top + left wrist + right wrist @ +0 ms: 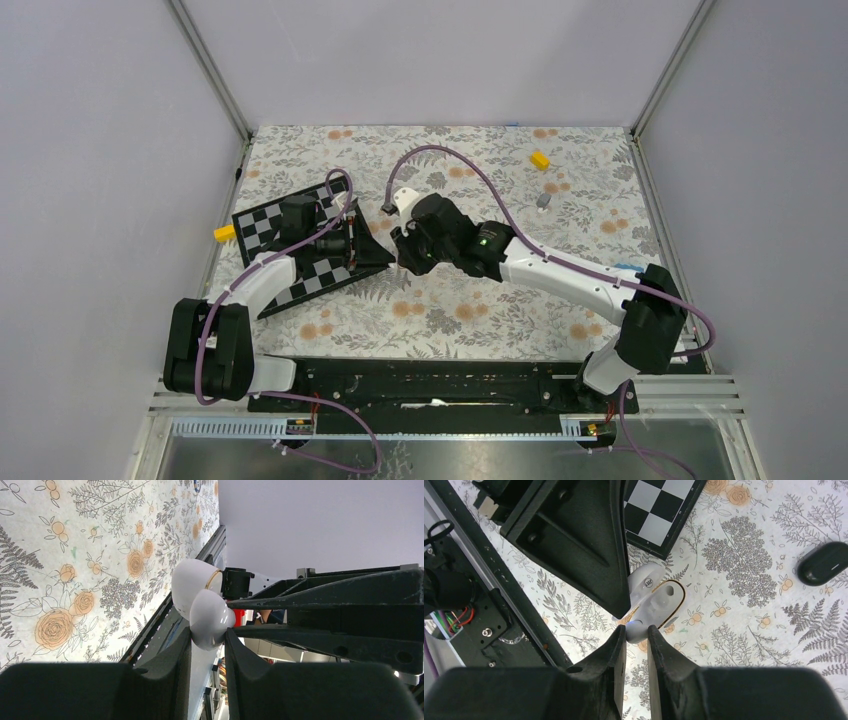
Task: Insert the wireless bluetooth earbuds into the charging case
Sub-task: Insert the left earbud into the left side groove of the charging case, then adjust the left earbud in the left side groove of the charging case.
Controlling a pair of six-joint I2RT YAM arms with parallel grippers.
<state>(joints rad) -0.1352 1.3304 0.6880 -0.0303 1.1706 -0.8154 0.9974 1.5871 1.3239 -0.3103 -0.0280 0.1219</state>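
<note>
1 case (200,602) btwn left arm's fingers (610,657)

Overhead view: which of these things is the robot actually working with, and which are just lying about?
Part of the job:
white case, open
left gripper, holding it
right gripper, holding a white earbud

Just lying about:
checkered board
yellow block
second yellow block
black oval thing
small grey item, too small to tell what it is

Top cam: high, behind arm bases, looks down on whole bench (450,300). Left wrist cam: v. close, rolled sideways, bench at upper left of frame. Right wrist cam: close, faces down. Wrist views share charging case (200,605), mid-frame.
</note>
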